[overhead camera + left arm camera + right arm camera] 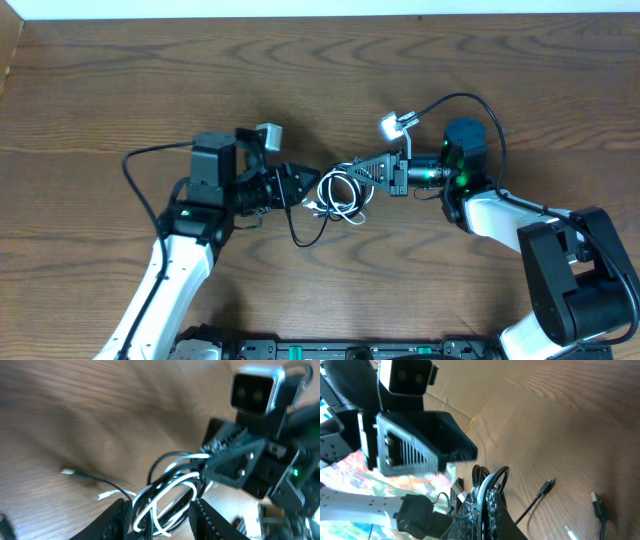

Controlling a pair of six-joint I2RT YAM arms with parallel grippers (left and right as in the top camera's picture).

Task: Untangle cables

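Beyond gripped cables (489,480), black plug (548,485)

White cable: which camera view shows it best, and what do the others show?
Left wrist: the white cable loops across the foreground, clearly traceable. Overhead shows only a small tangled coil. Right wrist shows mostly dark loops, with one white strand plainly visible.

Legible markings: none. No text, label, brand, number or sign can be read in the overhead view or in either wrist view.
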